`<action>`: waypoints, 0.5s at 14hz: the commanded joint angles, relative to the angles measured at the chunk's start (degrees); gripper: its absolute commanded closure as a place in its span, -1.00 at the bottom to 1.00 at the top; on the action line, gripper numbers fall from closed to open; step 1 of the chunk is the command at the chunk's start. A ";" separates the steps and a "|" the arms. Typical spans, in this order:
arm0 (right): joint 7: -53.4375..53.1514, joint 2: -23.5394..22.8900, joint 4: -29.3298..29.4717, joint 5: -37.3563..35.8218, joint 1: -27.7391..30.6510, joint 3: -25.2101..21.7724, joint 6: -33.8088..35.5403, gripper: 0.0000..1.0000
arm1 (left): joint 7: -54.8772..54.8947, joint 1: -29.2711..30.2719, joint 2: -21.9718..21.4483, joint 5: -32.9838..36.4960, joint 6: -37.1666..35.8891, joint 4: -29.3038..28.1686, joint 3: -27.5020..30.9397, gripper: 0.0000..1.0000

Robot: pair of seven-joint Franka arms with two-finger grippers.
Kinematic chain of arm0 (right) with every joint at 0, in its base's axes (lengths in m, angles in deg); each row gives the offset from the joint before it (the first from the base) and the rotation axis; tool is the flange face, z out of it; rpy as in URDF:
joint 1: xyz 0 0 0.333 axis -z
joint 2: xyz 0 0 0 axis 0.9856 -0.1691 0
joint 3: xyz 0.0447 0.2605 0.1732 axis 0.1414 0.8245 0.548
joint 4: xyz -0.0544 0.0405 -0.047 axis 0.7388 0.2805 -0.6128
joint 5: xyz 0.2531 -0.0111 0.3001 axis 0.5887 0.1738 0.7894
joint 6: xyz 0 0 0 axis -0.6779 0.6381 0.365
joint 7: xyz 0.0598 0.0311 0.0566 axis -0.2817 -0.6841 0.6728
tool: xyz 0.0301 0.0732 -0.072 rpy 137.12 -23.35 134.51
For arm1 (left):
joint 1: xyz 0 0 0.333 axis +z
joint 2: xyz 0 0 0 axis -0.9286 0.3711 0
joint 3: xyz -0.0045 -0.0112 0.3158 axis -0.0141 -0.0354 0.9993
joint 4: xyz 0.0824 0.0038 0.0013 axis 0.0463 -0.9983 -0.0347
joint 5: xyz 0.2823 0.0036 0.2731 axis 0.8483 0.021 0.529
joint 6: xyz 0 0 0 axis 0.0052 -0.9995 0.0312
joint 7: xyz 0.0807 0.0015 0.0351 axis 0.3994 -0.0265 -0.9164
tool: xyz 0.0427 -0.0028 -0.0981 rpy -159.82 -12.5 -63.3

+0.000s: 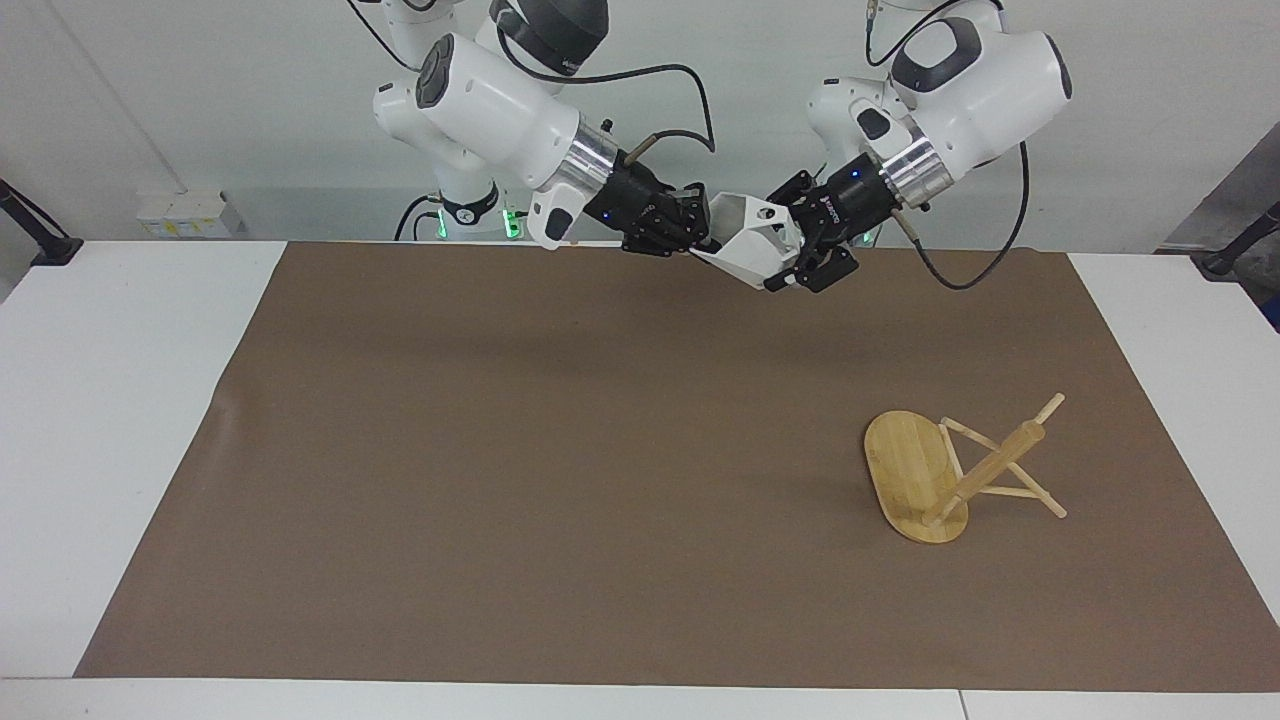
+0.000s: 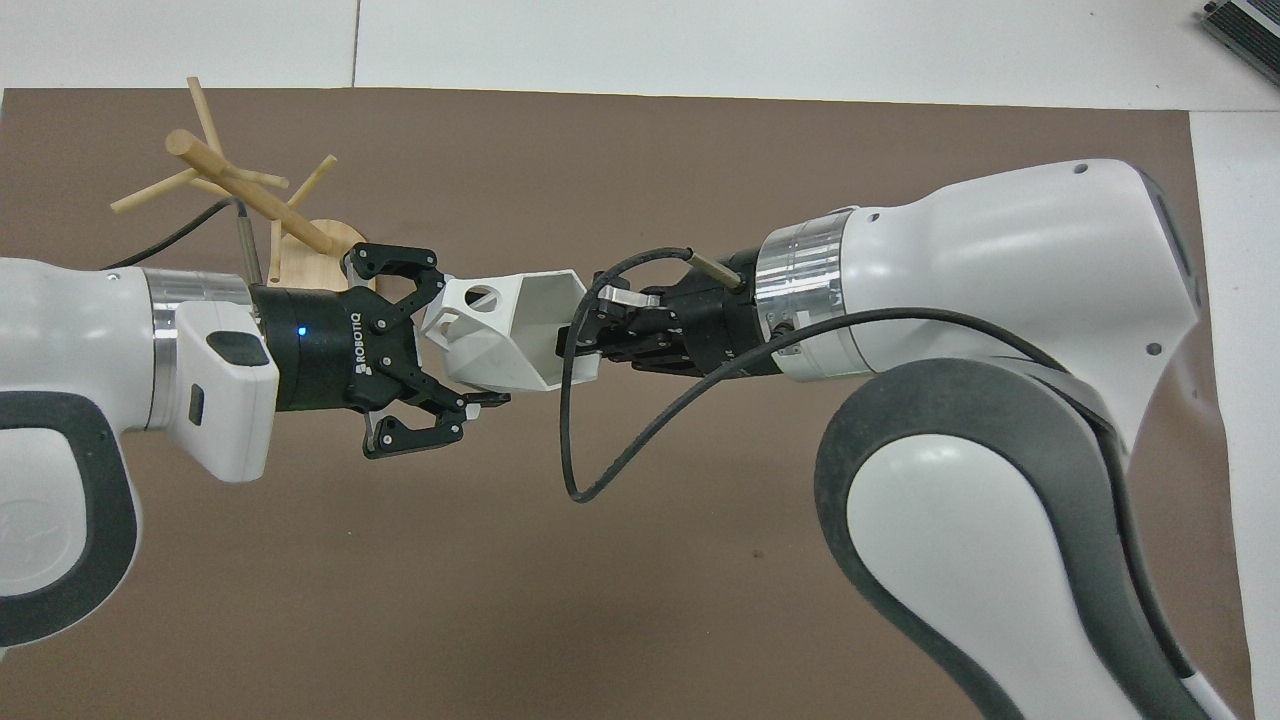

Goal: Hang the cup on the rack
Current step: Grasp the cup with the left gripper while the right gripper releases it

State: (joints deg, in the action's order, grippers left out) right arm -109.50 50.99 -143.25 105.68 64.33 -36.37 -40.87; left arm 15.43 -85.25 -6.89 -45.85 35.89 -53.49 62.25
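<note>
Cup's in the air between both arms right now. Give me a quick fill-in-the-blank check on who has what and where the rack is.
1. The left end effector is shut on the handle end of the ___.
2. The right end effector is at the cup's open ___.
3. The rack is on the brown mat, toward the ___ arm's end of the table.

Missing words: cup; rim; left
</note>
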 commanded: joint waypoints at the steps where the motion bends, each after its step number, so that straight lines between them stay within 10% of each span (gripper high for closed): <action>1: -0.09 -0.02 -0.26 0.83 0.29 0.52 -0.38 -0.29 | -4.04 -1.86 -0.42 -0.85 1.54 -0.42 0.17 1.00; 4: 0.08 0.24 -0.88 -0.22 0.56 0.34 -0.20 -0.89 | -3.96 -1.77 -0.86 -0.76 1.54 -0.77 0.25 1.00; 7: 3.93 0.33 -0.88 -4.78 0.82 0.34 -0.20 -1.00 | -4.13 -0.98 -1.03 -0.59 1.27 -0.86 0.34 1.00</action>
State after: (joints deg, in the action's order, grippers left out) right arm -108.54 50.97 -143.52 103.24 64.41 -36.41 -40.87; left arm 11.95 -86.11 -6.89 -45.86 36.08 -53.48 62.16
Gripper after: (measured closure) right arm 0.022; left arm 0.233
